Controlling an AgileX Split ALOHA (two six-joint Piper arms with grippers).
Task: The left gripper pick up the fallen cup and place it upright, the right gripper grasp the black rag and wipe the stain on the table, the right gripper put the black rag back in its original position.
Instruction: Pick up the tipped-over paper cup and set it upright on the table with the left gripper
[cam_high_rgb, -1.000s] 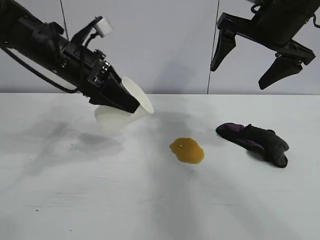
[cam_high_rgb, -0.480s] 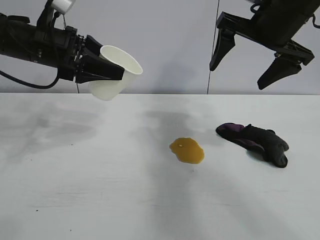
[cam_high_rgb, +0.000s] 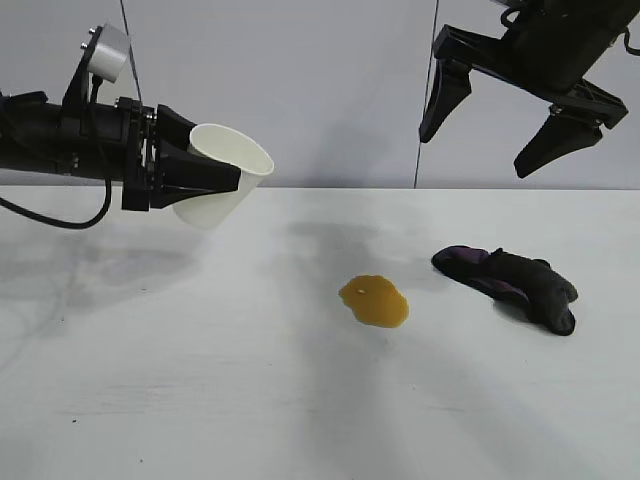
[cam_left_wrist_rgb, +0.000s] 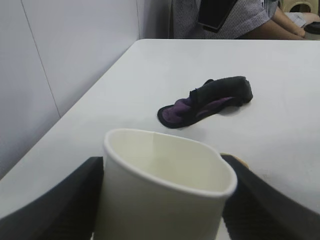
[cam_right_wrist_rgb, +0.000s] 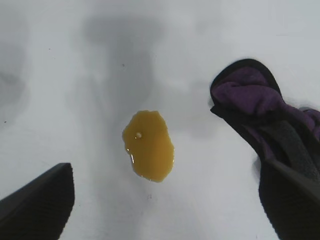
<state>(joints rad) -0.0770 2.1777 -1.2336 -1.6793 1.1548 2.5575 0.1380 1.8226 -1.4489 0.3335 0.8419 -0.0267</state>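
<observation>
Left gripper (cam_high_rgb: 215, 180) jaws clamped on the cup (cam_high_rgb: 222, 174), one jaw on each side of the cup, rim past the jaw tips. Cup is off the desk (cam_high_rgb: 200, 380), tilted, mouth facing up and toward the right arm. Right gripper (cam_high_rgb: 505, 125) hangs high, jaws spread wide, gripping nothing. Black rag (cam_high_rgb: 510, 284) lies on the desk below the right jaws, purple lining showing; in the right wrist view it sits by one jaw tip. Stain (cam_high_rgb: 374, 301) is on the desk between the two grippers, near the rag but not touching, well below and apart from the cup.
</observation>
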